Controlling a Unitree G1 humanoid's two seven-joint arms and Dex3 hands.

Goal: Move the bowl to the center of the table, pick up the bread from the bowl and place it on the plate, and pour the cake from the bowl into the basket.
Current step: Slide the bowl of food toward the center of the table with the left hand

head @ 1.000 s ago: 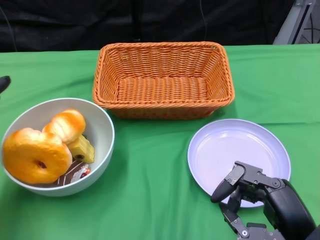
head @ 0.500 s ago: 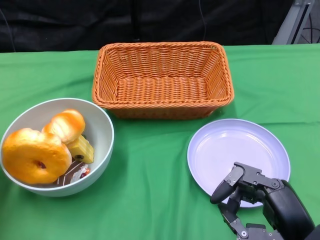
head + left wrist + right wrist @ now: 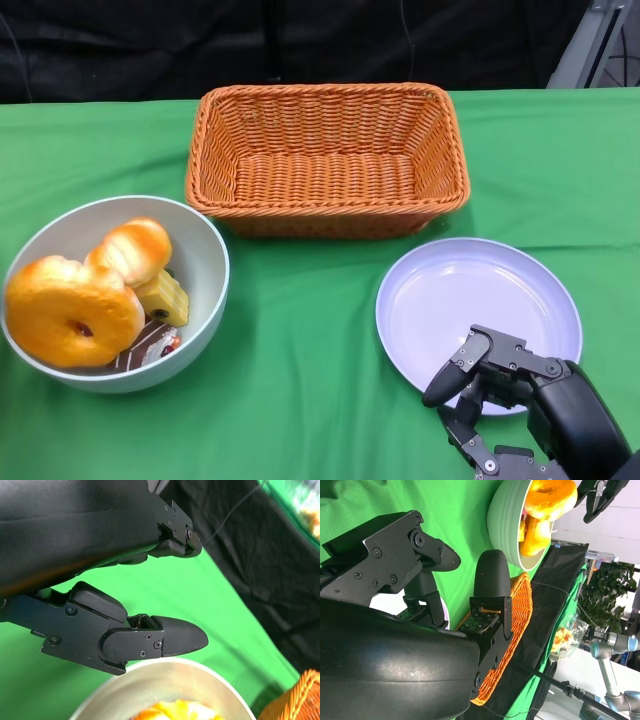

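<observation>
Fingers (image 3: 470, 365) of right hand (image 3: 520, 400) apart over plate (image 3: 478, 300); bowl (image 3: 205, 270) well apart.

Count: one bowl (image 3: 205, 262), one basket (image 3: 327, 160), one plate (image 3: 478, 300). In the bowl: two bread pieces (image 3: 72, 311), one yellow cake piece (image 3: 163, 297), one chocolate cake piece (image 3: 140, 347).

Three views: one overhead, two at the wrists.
Head camera looks down; both close wrist cameras share the pale round bowl (image 3: 205, 262) (image 3: 502, 515) (image 3: 165, 680).

Green-clothed table (image 3: 300, 400), wicker basket (image 3: 327, 160) at back centre, grey bowl (image 3: 205, 265) front left, white plate (image 3: 478, 305) front right.
</observation>
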